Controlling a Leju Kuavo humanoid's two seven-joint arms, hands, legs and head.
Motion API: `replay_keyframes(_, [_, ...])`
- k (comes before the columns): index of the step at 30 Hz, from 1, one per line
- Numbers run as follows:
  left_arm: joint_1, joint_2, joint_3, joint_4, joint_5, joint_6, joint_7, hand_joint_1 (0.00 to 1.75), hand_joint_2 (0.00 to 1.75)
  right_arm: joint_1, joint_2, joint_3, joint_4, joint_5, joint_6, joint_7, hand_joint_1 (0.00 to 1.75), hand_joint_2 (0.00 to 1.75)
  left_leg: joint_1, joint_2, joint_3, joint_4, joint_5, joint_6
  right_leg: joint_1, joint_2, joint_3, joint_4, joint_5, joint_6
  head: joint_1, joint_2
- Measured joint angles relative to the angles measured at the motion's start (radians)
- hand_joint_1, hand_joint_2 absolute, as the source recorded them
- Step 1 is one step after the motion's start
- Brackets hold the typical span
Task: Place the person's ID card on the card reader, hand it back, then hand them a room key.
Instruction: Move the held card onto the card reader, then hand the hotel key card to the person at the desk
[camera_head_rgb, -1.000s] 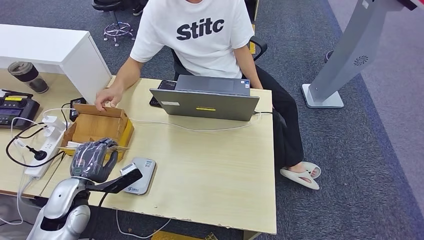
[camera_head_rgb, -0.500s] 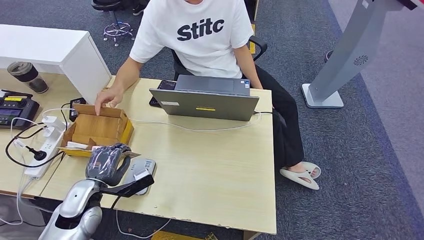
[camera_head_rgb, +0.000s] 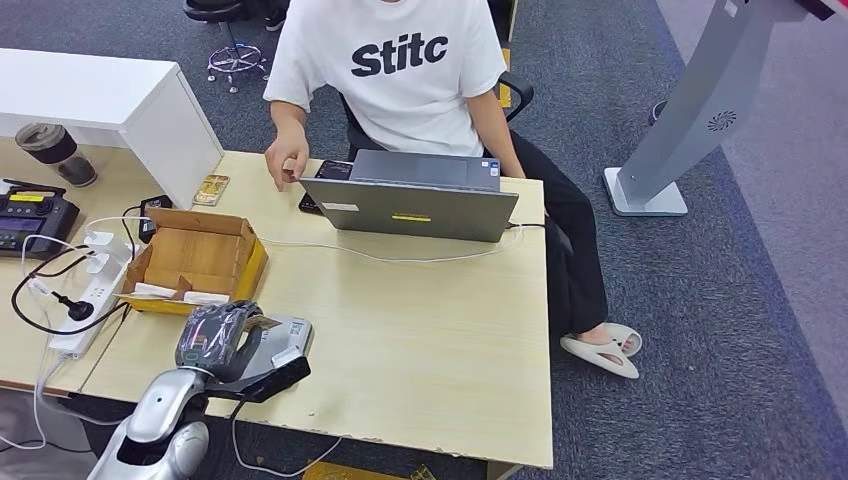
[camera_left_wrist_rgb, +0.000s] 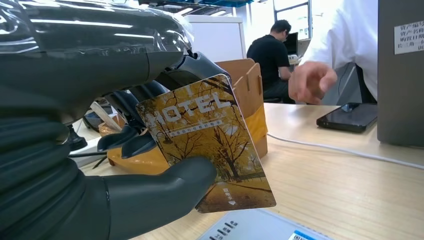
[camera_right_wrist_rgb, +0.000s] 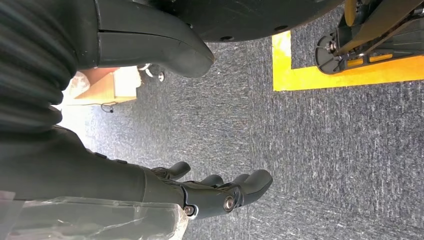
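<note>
Left hand (camera_left_wrist_rgb: 100, 165) is pinching the hotel key card (camera_left_wrist_rgb: 207, 145) between thumb and fingers (camera_left_wrist_rgb: 130, 142), directly above the card reader (camera_head_rgb: 285, 335); right hand (camera_right_wrist_rgb: 210, 192) is hanging with fingers spread, holding nothing.

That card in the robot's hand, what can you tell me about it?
The card is a thin, glossy rectangle printed with golden autumn trees and the word HOTEL in pale letters, with small text below. The left hand pinches it between thumb and fingers, tilted, just above the grey card reader near the cardboard box.

A silver arm (camera_head_rgb: 150, 425) ends in a dark grey robot hand (camera_head_rgb: 215, 335) wrapped in clear plastic film.
</note>
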Motion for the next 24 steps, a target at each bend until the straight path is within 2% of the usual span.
replay_keyframes(24, [-0.027,-0.007,-0.001,0.082,-0.009,-0.029,0.002,1.75,1.75,-0.005,0.0,-0.014,0.0,-0.018,0.032,-0.001,0.0,1.75,0.0,0.0,0.001,0.0,0.0,0.0,0.0,0.0,0.0,0.0,0.0,0.0,0.0,0.0])
